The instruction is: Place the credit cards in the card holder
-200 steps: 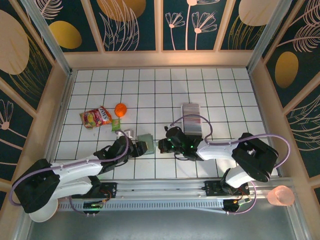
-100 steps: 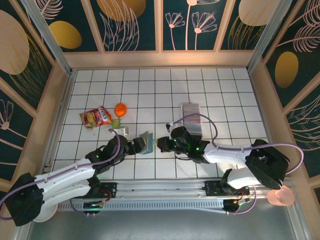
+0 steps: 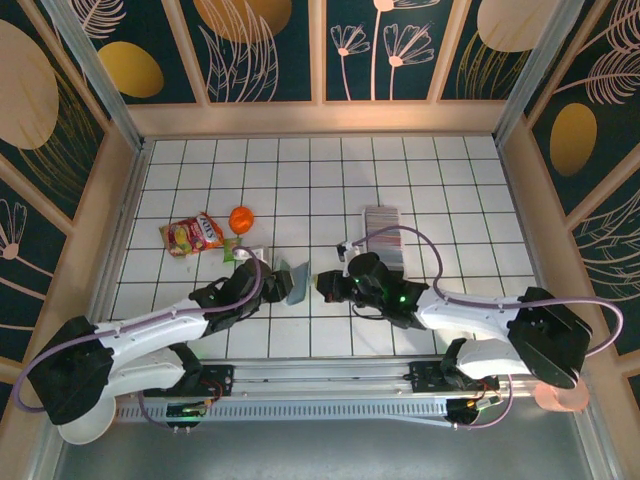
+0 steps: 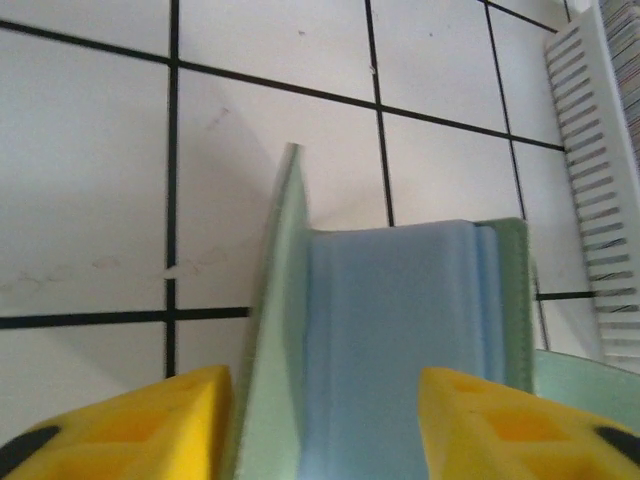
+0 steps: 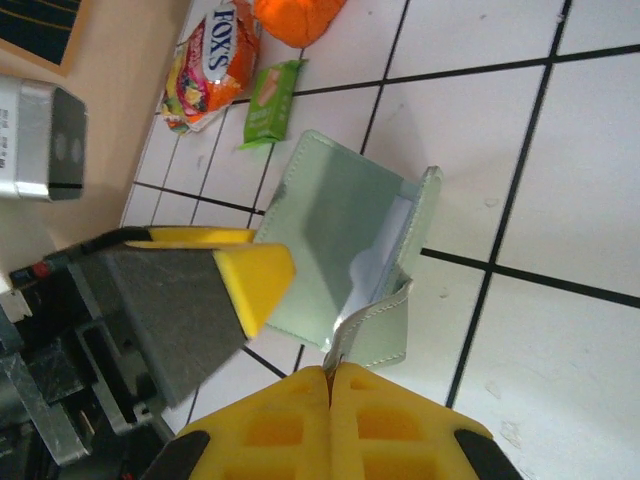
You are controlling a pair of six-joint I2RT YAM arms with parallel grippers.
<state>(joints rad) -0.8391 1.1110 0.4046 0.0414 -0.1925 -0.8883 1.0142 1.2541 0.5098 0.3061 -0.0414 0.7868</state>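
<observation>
Step in hand, we judge: opening the holder, which stands mid-table, pinched at one edge by the fully closed right gripper, the left gripper straddling it half-wide, grip unclear; next we must fetch cards from behind.

Card holder: a sage-green folding wallet with a bluish-grey lining.
Holder state: it is opened into a V, with the flaps spread and the lining shown between them. A pale slip is seen in the fold, and whether it is a card cannot be told.
Holder pose: it is stood on edge, and one flap's rim is pinched by the right gripper.
Holder place: near the front centre of the tiled table.
Credit cards: thin grey, white and pinkish cards, packed edge-on into a striped row.
Cards place: to the right of the holder, near it but apart.
</observation>
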